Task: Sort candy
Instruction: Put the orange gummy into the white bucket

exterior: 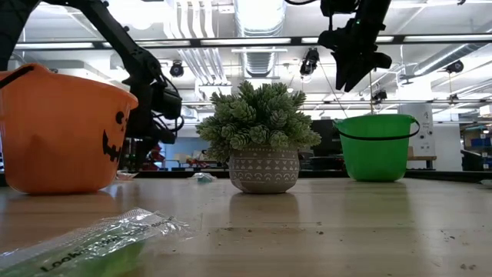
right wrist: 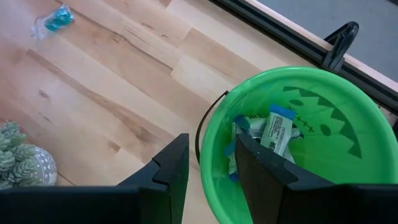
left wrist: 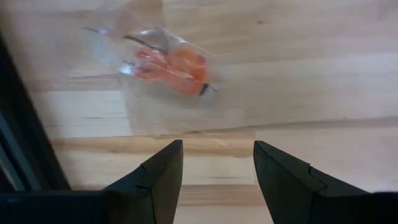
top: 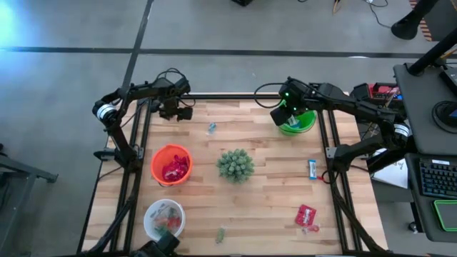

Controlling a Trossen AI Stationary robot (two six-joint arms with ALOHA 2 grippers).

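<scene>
My left gripper (left wrist: 217, 149) hangs open, pointing down, over the table's far left corner (top: 173, 111). Just beyond its fingertips a clear-wrapped orange candy (left wrist: 171, 62) lies flat on the wood, untouched. My right gripper (right wrist: 211, 146) is open and holds nothing. It hovers above the left rim of the green bucket (top: 298, 123), which holds blue-and-white wrapped bars (right wrist: 273, 130). Loose candy lies on the table: a teal piece (top: 212, 128), a blue-and-white bar (top: 312, 168), a red packet (top: 305, 215) and a green piece (top: 220, 234).
An orange bucket (top: 171, 164) with red candy stands at the left. A white bowl (top: 164, 218) stands near the front left. A spiky potted plant (top: 235, 164) stands mid-table. Black frame rails (top: 139, 135) run along the table's sides. A green packet (exterior: 92, 246) lies close to the low camera.
</scene>
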